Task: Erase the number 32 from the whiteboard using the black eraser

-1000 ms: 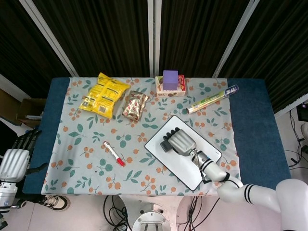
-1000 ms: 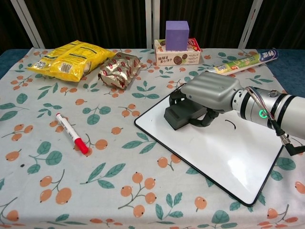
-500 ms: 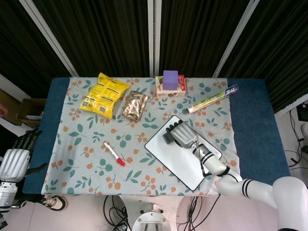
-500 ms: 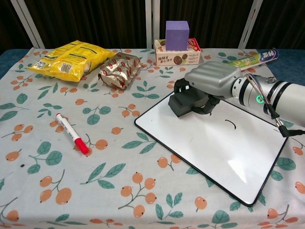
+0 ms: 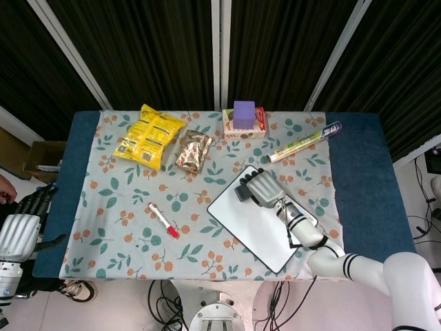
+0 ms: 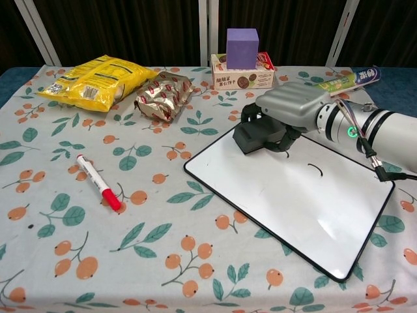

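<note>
The whiteboard (image 6: 287, 202) (image 5: 256, 224) lies tilted on the right half of the table. A short black curved stroke (image 6: 315, 169) shows on it; the surface around it is white. My right hand (image 6: 293, 107) (image 5: 262, 186) grips the black eraser (image 6: 255, 138) (image 5: 242, 192) and presses it on the board's far corner, left of the stroke. My left hand (image 5: 19, 227) hangs off the table's left edge, fingers apart and holding nothing, seen only in the head view.
A red-capped marker (image 6: 98, 181) lies on the cloth at left. At the back are a yellow snack bag (image 6: 91, 81), a foil packet (image 6: 163, 96), a biscuit box with a purple cube (image 6: 242, 49) on it, and a tube (image 6: 339, 83).
My right hand has slid the eraser toward the board's far corner, away from me. The black stroke and the left hand are unchanged.
</note>
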